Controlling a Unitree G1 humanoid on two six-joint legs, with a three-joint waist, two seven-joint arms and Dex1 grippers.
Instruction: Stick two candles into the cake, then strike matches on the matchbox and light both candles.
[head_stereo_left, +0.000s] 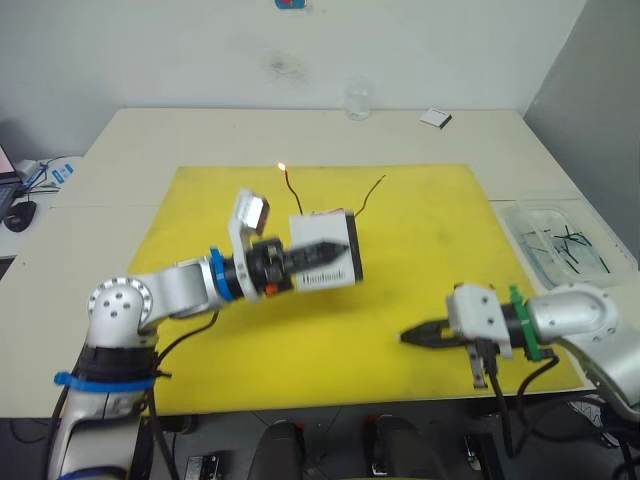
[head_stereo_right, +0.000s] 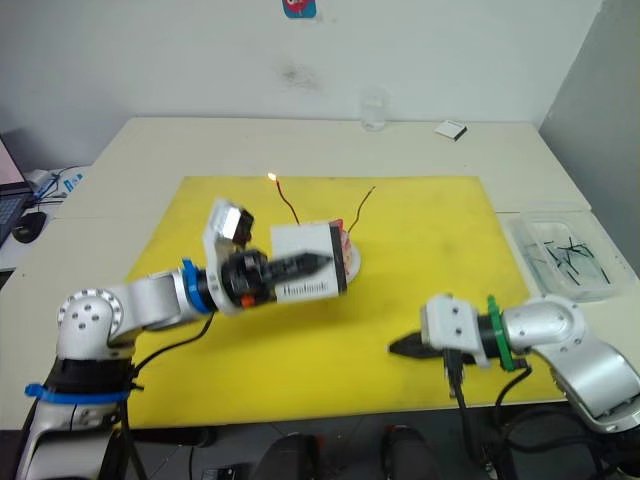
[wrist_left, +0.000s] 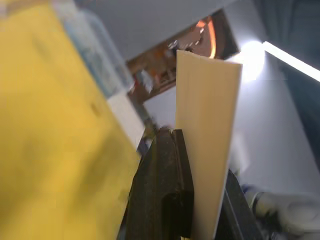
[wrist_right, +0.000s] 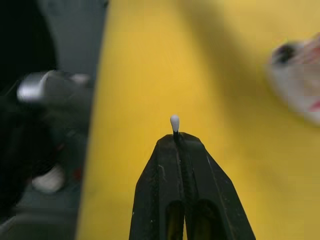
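My left gripper (head_stereo_left: 332, 248) is shut on the white matchbox (head_stereo_left: 325, 262), held upright above the yellow mat (head_stereo_left: 420, 230); the box also shows as a pale slab (wrist_left: 207, 140) beside one black finger (wrist_left: 162, 185). The cake is mostly hidden behind the box, with a sliver of red topping and plate rim (head_stereo_right: 350, 252) showing. Two thin candles rise from it: one (head_stereo_left: 290, 188) carries a small flame at its tip, the other (head_stereo_left: 371, 192) is unlit. Near the mat's front right, my right gripper (head_stereo_left: 405, 337) is shut on a match whose pale head (wrist_right: 174, 121) pokes past the fingertips.
A clear plastic tray (head_stereo_left: 565, 245) holding several dark sticks sits off the mat at the right. A glass (head_stereo_left: 358, 100) and a small white-and-black box (head_stereo_left: 435, 118) stand at the table's far edge.
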